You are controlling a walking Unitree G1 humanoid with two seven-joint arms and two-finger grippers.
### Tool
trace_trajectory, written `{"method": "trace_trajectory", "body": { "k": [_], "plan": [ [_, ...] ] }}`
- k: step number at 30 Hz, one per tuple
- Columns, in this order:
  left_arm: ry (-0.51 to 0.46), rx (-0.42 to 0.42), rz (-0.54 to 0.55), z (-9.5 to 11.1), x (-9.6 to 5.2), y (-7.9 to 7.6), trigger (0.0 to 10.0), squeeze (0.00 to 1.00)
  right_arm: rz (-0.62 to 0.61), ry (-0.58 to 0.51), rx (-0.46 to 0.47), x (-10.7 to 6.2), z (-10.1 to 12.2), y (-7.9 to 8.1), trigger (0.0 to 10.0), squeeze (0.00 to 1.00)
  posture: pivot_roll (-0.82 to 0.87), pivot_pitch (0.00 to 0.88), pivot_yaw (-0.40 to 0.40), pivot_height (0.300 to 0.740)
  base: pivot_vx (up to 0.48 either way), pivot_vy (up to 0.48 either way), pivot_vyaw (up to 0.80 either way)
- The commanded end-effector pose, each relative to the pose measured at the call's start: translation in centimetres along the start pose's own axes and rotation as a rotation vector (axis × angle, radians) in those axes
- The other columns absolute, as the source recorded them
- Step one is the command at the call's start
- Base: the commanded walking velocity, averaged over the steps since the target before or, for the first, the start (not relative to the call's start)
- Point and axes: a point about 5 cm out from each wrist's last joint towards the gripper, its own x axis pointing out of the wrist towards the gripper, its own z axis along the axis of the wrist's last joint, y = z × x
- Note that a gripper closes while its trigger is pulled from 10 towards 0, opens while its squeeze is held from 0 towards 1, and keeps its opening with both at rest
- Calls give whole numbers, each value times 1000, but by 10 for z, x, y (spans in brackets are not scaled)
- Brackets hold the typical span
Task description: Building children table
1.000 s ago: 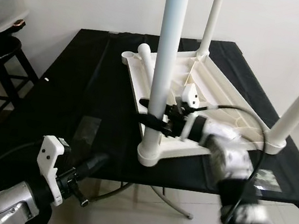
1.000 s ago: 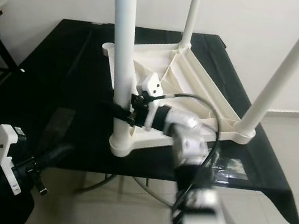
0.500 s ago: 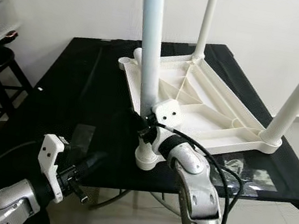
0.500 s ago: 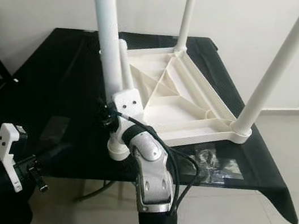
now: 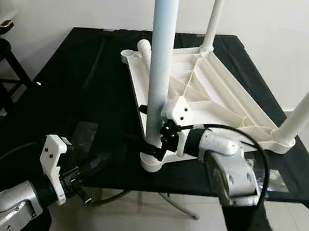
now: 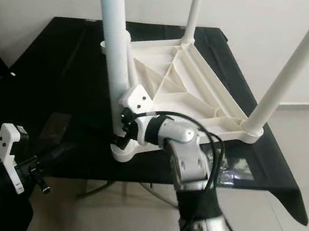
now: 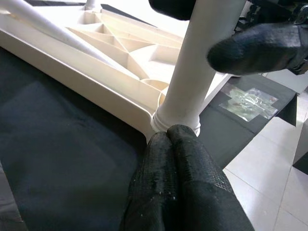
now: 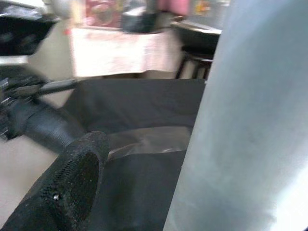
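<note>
In the head views, the upturned white tabletop [image 5: 217, 96] lay on the black surface [image 5: 75, 90] with three legs up, and the right gripper [image 5: 152, 133] had its fingers spread around the near leg [image 5: 160, 75] just above its socket, so the step looked like seating that leg; next it probably needed a firm squeeze and a push or twist down. In the left wrist view, the left gripper [image 7: 179, 144] was clenched on nothing, tips pointing toward the socket. In the right wrist view, one finger [image 8: 67, 187] stood apart from the leg.
</note>
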Motion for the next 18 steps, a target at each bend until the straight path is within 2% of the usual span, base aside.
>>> {"method": "trace_trajectory", "body": {
  "k": [1,2,5,9,10,11,12,14,18],
  "plan": [
    [5,0,1,0,-3,-3,10000,0,145,-1,-9,3,1,1,10000,0,56,91,63,740,0,0,0],
    [5,0,1,0,-3,-3,10000,0,145,-1,-9,3,1,1,10000,0,56,91,63,740,0,0,0],
    [8,-2,0,1,-5,-6,10000,0,265,50,-14,-3,-2,-2,10000,0,71,107,56,740,0,0,0],
    [10,-3,0,1,-7,-8,10000,0,317,50,-8,-5,-1,-3,10000,0,76,117,57,740,0,0,0],
    [11,-3,0,2,-7,-8,10000,0,322,46,-4,-7,0,-6,8941,0,78,117,57,740,0,0,0],
    [12,-3,0,2,-7,-9,10000,0,328,45,-7,-9,0,-9,4863,0,78,120,57,740,0,0,0],
    [13,-4,-1,2,-8,-9,10000,0,328,44,-6,-11,0,-12,0,0,77,125,55,740,0,0,0],
    [14,-5,-2,2,-8,-9,10000,0,325,69,-13,-13,-4,-16,0,0,77,125,55,740,0,0,0],
    [14,-5,-2,2,-8,-9,10000,0,345,69,-8,-15,-7,-13,0,0,76,127,55,740,0,0,0]
  ]
}}
